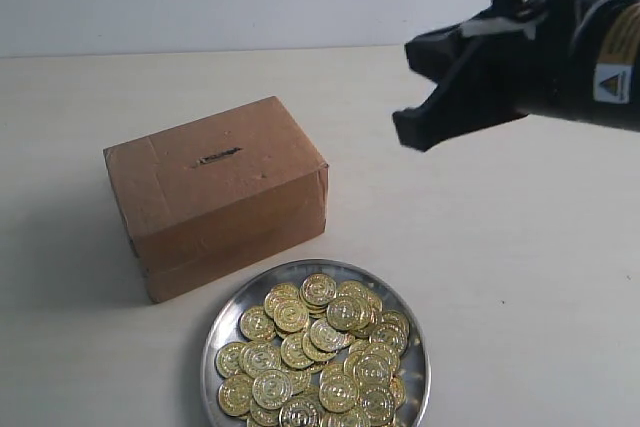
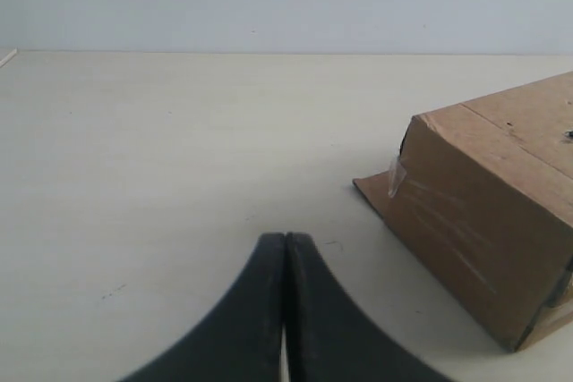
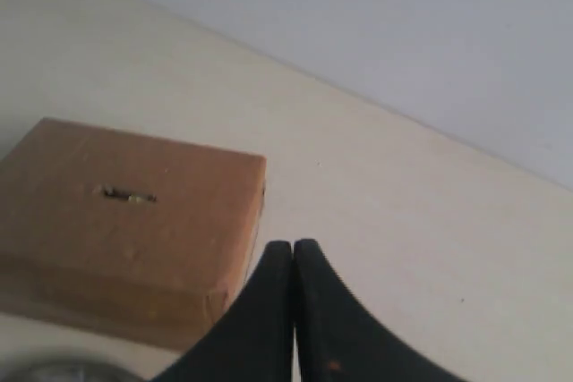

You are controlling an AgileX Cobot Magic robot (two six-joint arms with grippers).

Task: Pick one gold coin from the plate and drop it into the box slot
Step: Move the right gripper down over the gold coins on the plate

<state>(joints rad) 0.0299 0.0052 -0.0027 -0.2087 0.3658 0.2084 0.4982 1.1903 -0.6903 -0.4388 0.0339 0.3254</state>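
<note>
The brown cardboard box (image 1: 215, 192) stands left of centre with its dark slot (image 1: 217, 157) in the top face. In front of it the silver plate (image 1: 414, 347) holds a heap of gold coins (image 1: 315, 357). My right gripper (image 1: 412, 95) hangs above the table to the right of the box and behind the plate. In the right wrist view its fingertips (image 3: 293, 244) are pressed together with nothing between them, beside the box (image 3: 125, 230) and slot (image 3: 127, 194). My left gripper (image 2: 285, 237) is shut and empty over bare table, with the box (image 2: 488, 221) off to one side. It is out of the exterior view.
The pale table (image 1: 520, 267) runs back to a light wall. The black right arm with a warning sticker (image 1: 607, 82) fills the upper right corner. A blurred edge of the plate (image 3: 63, 369) shows in the right wrist view.
</note>
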